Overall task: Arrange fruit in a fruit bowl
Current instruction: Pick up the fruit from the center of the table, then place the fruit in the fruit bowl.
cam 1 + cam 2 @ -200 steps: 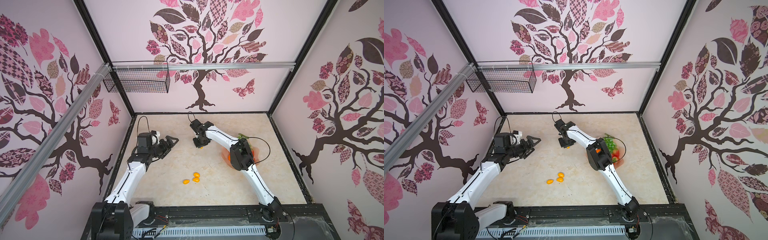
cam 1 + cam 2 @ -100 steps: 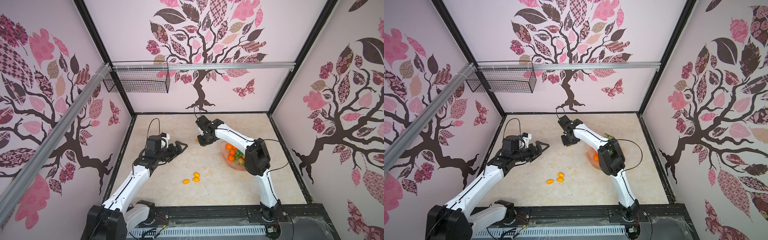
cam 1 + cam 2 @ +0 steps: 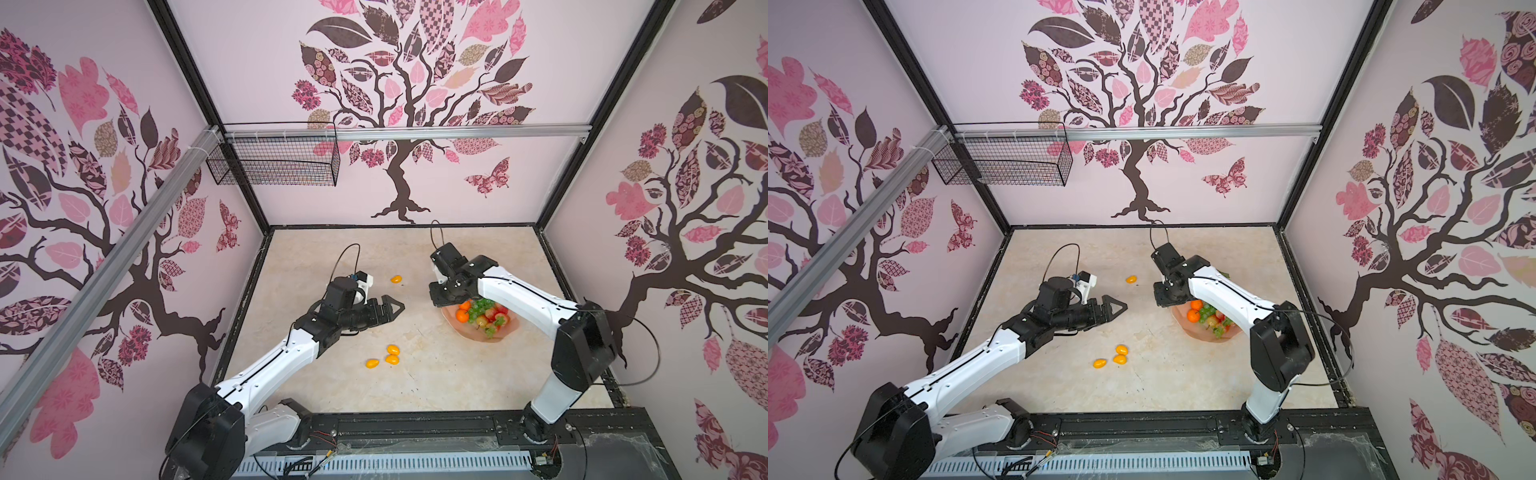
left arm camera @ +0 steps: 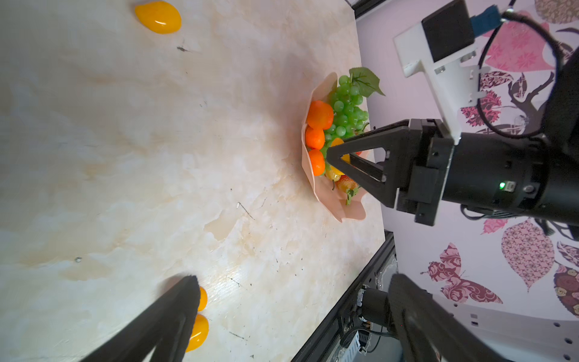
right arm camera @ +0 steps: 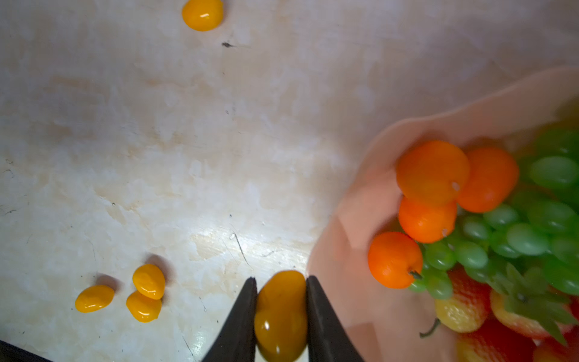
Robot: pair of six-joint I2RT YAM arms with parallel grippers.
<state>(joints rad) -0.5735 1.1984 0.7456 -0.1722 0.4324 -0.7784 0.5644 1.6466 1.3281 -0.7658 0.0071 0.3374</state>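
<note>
Marble tabletop (image 5: 188, 156) — yellow oval (image 5: 279, 322) in right pincer (image 5: 280, 281)

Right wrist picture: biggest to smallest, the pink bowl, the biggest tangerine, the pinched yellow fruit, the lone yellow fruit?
Pink bowl
Pinched yellow fruit and tangerine: alike; pinched one nearer the camera
Lone yellow fruit

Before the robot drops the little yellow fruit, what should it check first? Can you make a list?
1. Grip: ok. The right gripper is shut on a yellow-orange oval.
2. Over the fruit bowl: not ok, the oval looks just outside its rim.
3. Room inside: ok, bare dish beside the tangerines.
4. Left gripper out of the way: ok, open, empty, apart from the bowl.
5. Job finished: not ok, three ovals and a lone oval lie on the table.
</note>
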